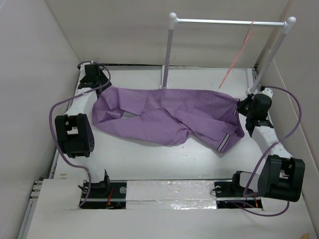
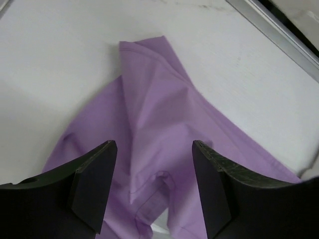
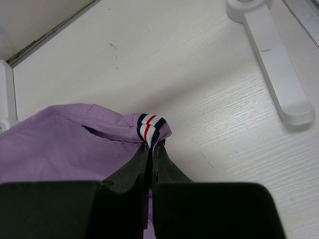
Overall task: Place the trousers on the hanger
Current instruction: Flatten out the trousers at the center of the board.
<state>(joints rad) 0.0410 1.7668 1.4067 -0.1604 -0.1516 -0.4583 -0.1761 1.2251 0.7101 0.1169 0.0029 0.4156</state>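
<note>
Two grippers: right gripper (image 3: 152,148) clamped on striped leg cuff of trousers (image 1: 164,117), left gripper (image 2: 154,154) spread above leg cloth; hanger (image 1: 238,56) on rack (image 1: 224,21), hook seemingly lost against rail.

One camera looks down from above the near edge over the white table (image 1: 149,162); my wrist cameras look closely at opposite ends of the lilac cloth trousers (image 1: 164,117).
</note>
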